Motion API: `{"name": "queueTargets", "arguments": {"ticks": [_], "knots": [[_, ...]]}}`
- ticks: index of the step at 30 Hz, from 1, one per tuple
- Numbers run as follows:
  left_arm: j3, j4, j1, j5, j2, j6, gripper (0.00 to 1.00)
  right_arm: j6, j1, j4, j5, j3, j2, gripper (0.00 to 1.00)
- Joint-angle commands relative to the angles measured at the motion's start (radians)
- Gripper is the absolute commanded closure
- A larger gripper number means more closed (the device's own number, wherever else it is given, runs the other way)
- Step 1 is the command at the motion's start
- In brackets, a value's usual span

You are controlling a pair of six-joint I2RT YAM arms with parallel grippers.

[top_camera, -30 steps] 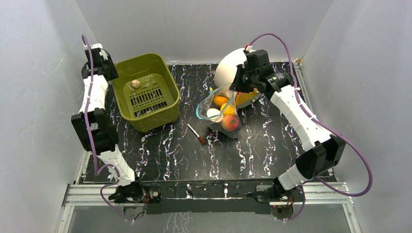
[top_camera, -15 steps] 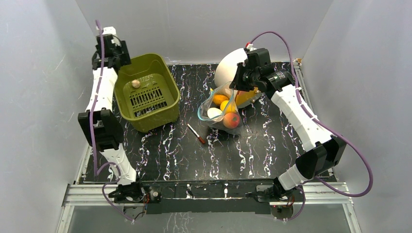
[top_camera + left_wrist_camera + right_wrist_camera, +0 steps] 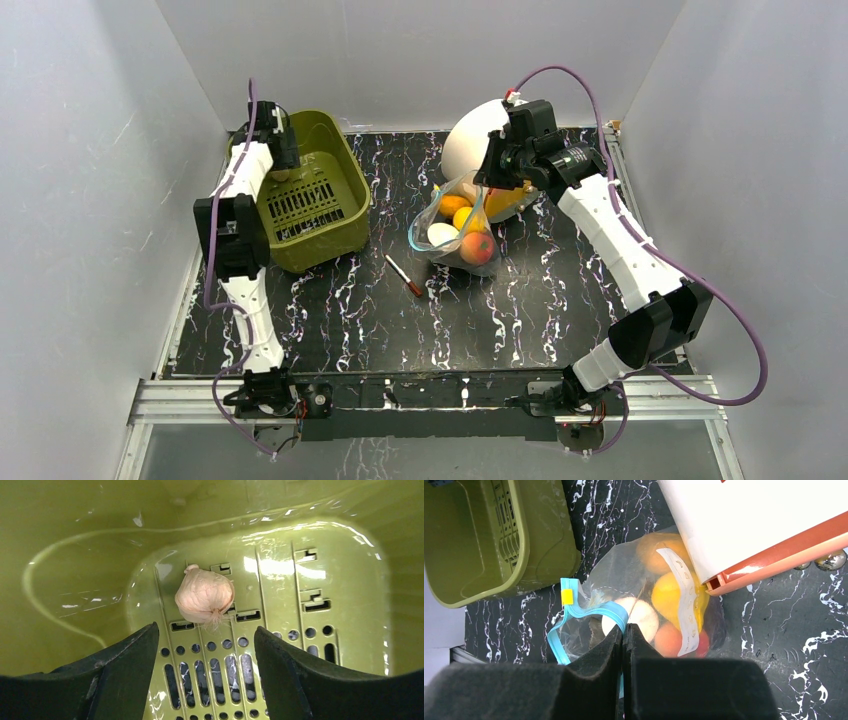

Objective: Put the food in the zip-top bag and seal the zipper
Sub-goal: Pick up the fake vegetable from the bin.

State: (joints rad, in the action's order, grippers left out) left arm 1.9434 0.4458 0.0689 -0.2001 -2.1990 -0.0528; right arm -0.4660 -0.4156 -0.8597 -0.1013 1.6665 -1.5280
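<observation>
Pinching: right fingers (image 3: 594, 680) clenched on zipper (image 3: 599, 611) of zip-top bag (image 3: 616, 567).
Left fingers (image 3: 125, 675): released, over basket (image 3: 75, 555); garlic bulb (image 3: 205, 596) just ahead, between them, untouched.
Food (image 3: 669, 597): inside the zip-top bag, beyond right fingers.

Hemming in the left gripper (image 3: 206, 635) with the tall walls of the olive basket (image 3: 345, 205), leaving only the way straight up or down. Leaving the pale bulb (image 3: 205, 600) unblocked on the slotted floor, just ahead of the gap between the spread fingers. Crowding the zip-top bag (image 3: 462, 240) from behind with a large white object (image 3: 468, 135). Partly blocking the bag's gaping mouth with the right gripper (image 3: 624, 630), pinching the zipper (image 3: 589, 611). Leaving a wide lane of black marbled table (image 3: 400, 330) between basket and bag, interrupted only by the red-tipped pen (image 3: 404, 275) near the bag's front. Closing off left, right and back with plain white walls (image 3: 100, 200).
</observation>
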Motion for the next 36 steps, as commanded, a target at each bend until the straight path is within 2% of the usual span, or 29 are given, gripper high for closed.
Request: {"name": "queueTargets", "arguments": {"ticks": [1,9,21,32,36], "knots": [[0.060,0.007,0.005,-0.021,-0.015,0.006,0.31,0.017,0.011,0.058,0.020,0.065,0.023,1.00],[0.137,-0.015,0.006,-0.018,-0.109,0.037,0.31,0.011,0.012,0.050,0.016,0.079,0.011,1.00],[0.150,-0.023,0.015,-0.038,-0.156,0.039,0.35,0.009,0.013,0.042,0.021,0.096,-0.007,1.00],[0.156,-0.012,0.024,-0.028,-0.174,0.031,0.49,0.006,0.014,0.041,0.022,0.102,-0.015,1.00],[0.149,-0.010,0.025,-0.017,-0.167,0.027,0.62,0.003,0.014,0.042,0.016,0.108,-0.019,1.00]]}}
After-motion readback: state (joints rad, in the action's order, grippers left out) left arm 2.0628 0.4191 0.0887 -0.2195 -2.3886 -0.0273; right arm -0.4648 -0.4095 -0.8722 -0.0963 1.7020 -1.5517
